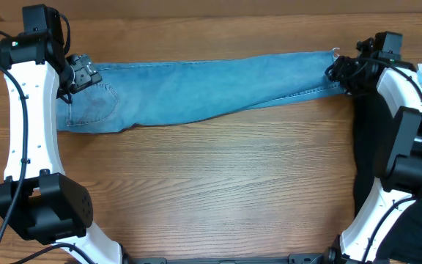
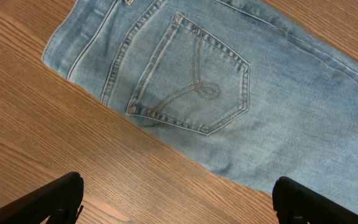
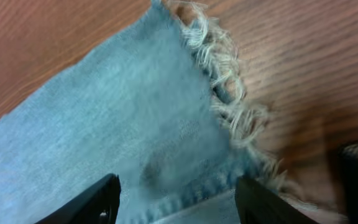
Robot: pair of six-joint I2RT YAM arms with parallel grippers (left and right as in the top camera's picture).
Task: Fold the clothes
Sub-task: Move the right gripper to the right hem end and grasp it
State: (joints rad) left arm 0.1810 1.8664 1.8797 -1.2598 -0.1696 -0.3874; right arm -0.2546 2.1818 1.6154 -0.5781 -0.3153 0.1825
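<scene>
Jeans (image 1: 211,84) lie stretched flat along far side of table (image 1: 218,191), legs apparently stacked lengthwise. No crosswise fold yet, so most folding looks left. Left hand (image 1: 85,73) is wide open over back pocket (image 2: 194,81), holding nothing. Right hand (image 3: 176,199) sits at frayed hem (image 3: 229,93), fingers apart, not clamping cloth.

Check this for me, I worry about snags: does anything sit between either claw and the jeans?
Nothing visible does. The left claw is open right above the jeans by the back pocket, and the right claw is open over the frayed hem. A black item lies alongside the hem.
</scene>
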